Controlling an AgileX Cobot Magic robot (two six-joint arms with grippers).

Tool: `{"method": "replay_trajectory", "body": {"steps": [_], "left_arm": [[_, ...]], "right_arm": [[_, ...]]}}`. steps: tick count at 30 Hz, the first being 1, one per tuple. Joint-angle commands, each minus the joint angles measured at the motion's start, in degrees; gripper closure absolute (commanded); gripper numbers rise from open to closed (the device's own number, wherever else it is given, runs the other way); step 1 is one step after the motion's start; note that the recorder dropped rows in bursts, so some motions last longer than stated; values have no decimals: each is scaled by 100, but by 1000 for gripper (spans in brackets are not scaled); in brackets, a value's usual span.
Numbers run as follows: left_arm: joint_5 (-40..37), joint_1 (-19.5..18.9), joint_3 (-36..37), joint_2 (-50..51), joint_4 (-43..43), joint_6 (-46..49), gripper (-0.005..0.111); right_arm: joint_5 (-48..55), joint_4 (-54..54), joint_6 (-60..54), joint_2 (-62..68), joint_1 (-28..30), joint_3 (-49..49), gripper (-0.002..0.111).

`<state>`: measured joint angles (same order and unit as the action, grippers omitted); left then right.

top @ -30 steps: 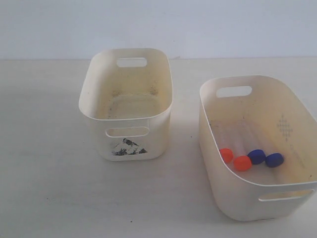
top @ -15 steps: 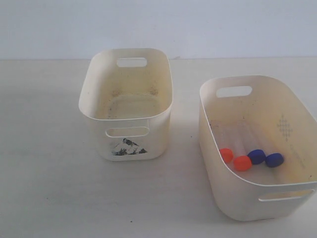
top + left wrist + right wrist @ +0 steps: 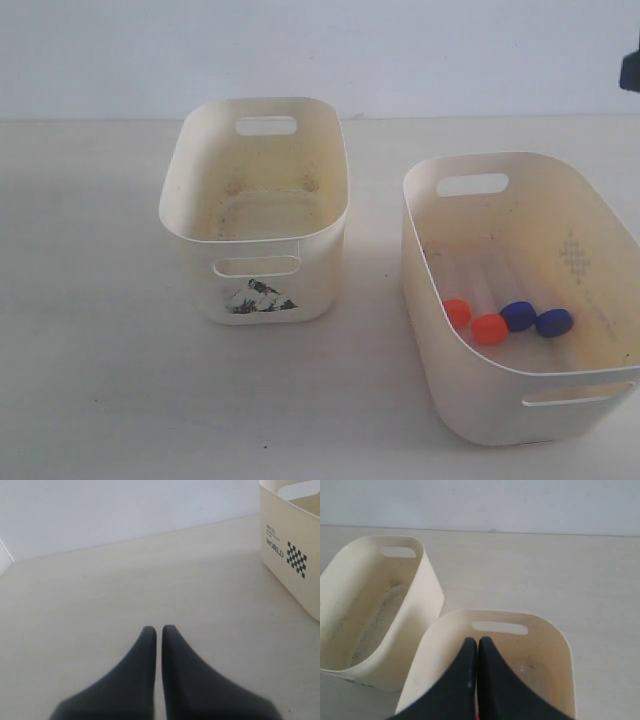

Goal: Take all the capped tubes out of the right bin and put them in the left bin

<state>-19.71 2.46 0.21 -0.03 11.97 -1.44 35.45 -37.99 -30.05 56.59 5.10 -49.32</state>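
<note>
In the exterior view, two capped tubes with orange-red caps point(image 3: 489, 329) and two with dark blue caps point(image 3: 518, 316) lie side by side on the floor of the right bin point(image 3: 470, 170). The left bin point(image 3: 190, 235) with the mountain picture point(image 3: 260, 297) holds nothing. My right gripper point(image 3: 478, 641) is shut and empty, hovering above the right bin point(image 3: 547, 622), with a sliver of orange cap point(image 3: 476, 716) showing between its fingers. My left gripper point(image 3: 156, 629) is shut and empty over bare table.
A dark part of the right arm point(image 3: 630, 72) shows at the exterior view's upper right edge. The left wrist view shows a cream tub wall point(image 3: 295, 540) printed WORLD with a checker mark. The left bin point(image 3: 432, 587) stands close beside the right bin.
A dark part of the right arm has come into the exterior view at its upper right edge. Bins and tubes have not moved.
</note>
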Motion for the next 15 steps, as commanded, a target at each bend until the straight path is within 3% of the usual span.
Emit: {"method": "replay_trajectory", "body": {"steps": [1,6,10,15], "left_arm": [[23,8,-21,3,-18,-54,102],[23,8,-21,3,-18,-54,102],[23,8,-21,3,-18,-54,102],[23,8,-21,3,-18,-54,102]], "right_arm": [[923,147,82,766,-67,-1195,109],[1624,1624,1671,1467,-364,-2532,109],[2851,3132,3136,2096,-655,-3502,109],[3451,3544,3556,2886,-956,-4082,109]]}}
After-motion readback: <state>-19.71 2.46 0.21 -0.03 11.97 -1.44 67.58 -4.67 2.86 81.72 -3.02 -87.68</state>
